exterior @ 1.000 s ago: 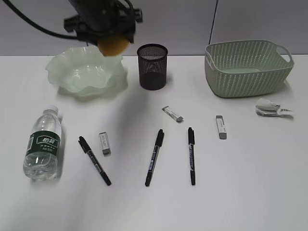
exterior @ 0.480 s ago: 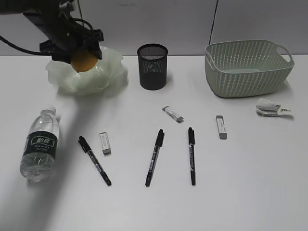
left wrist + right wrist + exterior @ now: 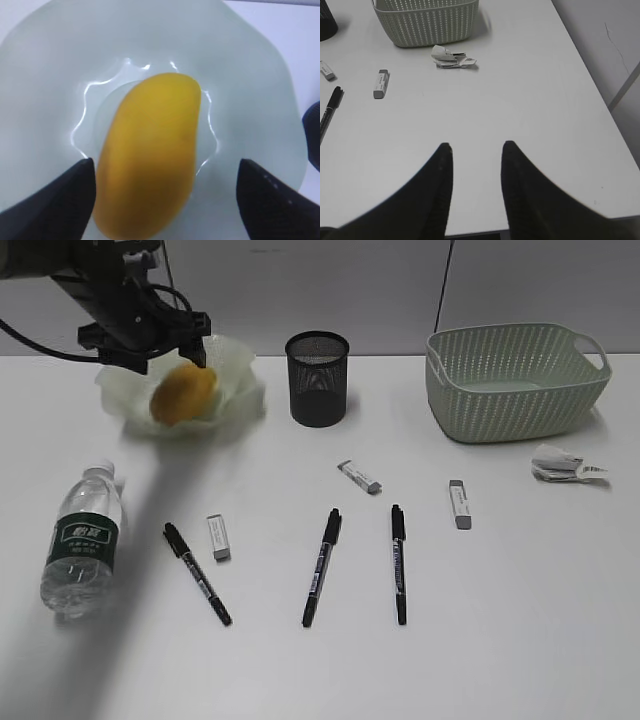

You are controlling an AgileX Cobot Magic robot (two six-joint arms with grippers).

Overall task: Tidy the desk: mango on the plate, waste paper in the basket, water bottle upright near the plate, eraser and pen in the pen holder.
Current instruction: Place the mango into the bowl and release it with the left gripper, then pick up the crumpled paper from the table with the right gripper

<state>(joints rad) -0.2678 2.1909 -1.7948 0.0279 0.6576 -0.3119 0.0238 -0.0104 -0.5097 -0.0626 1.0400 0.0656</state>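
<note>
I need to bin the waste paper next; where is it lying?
In the exterior view the waste paper lies on the desk at far right, just in front of the basket.

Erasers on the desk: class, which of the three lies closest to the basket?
The right-hand eraser, lying lengthwise just below the basket. The middle eraser sits nearer the pen holder, and the left eraser lies beside the leftmost pen.
</note>
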